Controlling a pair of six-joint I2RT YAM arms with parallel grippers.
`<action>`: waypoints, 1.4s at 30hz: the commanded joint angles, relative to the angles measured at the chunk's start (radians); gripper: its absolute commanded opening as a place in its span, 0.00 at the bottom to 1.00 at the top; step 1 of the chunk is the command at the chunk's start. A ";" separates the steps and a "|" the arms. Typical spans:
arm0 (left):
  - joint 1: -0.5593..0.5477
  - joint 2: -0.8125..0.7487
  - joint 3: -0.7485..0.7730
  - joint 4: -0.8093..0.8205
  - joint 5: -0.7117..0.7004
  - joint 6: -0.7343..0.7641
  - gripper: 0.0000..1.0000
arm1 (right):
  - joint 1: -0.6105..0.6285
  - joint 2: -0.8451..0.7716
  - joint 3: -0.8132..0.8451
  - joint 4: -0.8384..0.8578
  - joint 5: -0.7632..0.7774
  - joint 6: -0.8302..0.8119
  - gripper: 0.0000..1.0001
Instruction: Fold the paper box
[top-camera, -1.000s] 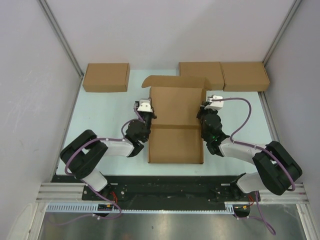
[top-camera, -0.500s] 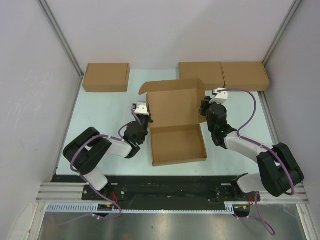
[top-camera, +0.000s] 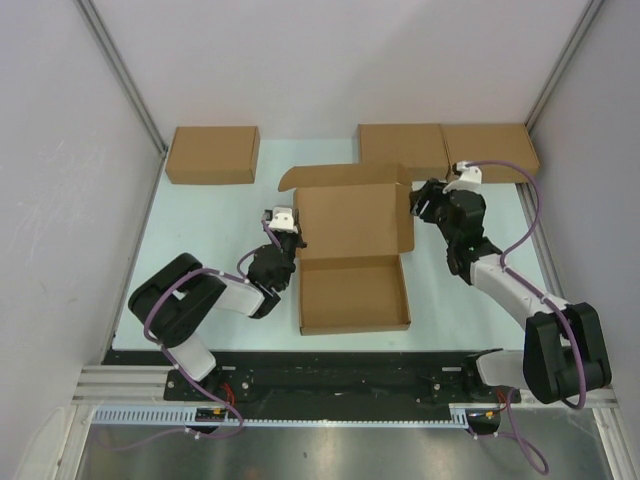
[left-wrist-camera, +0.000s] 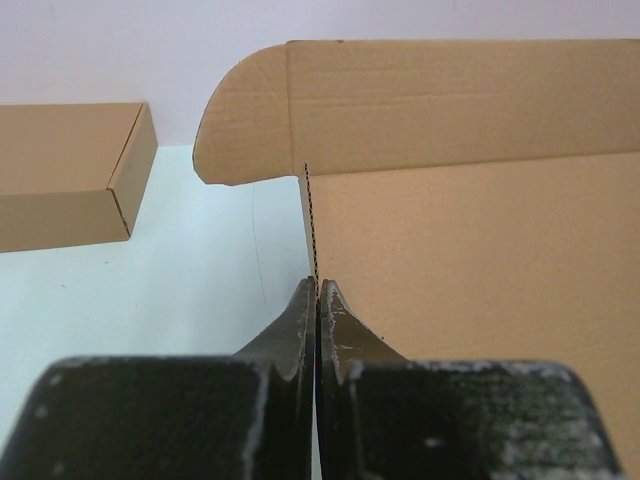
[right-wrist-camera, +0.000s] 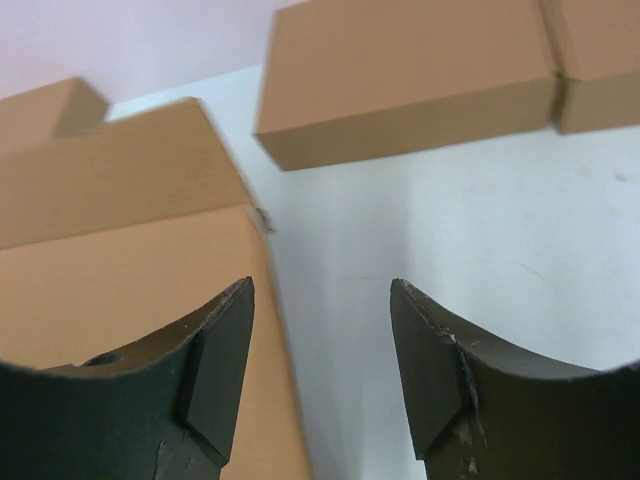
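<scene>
Top view: the brown paper box (top-camera: 352, 295) is sitting mid-table (top-camera: 200, 230), its shallow tray showing bare cardboard and its lid standing raised behind.

Left wrist: the left gripper (left-wrist-camera: 317, 290) is pressing its fingers fully together at the lid's left edge.

Right wrist: the right gripper (right-wrist-camera: 320, 287) is hanging spread wide just beside the lid's right edge.

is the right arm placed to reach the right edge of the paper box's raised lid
Probably yes: the right gripper is open just beside the paper box, the lid's edge by one finger, and nothing lies between them.
</scene>
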 joint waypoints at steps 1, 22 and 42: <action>0.001 0.016 -0.008 0.387 0.011 0.010 0.00 | -0.003 0.019 0.070 0.010 -0.188 0.021 0.61; 0.001 0.007 -0.014 0.387 0.003 0.029 0.01 | -0.021 0.131 0.119 -0.030 -0.291 0.001 0.20; 0.131 -0.393 -0.050 -0.040 0.089 -0.189 0.70 | 0.020 0.096 0.119 -0.068 -0.176 -0.049 0.00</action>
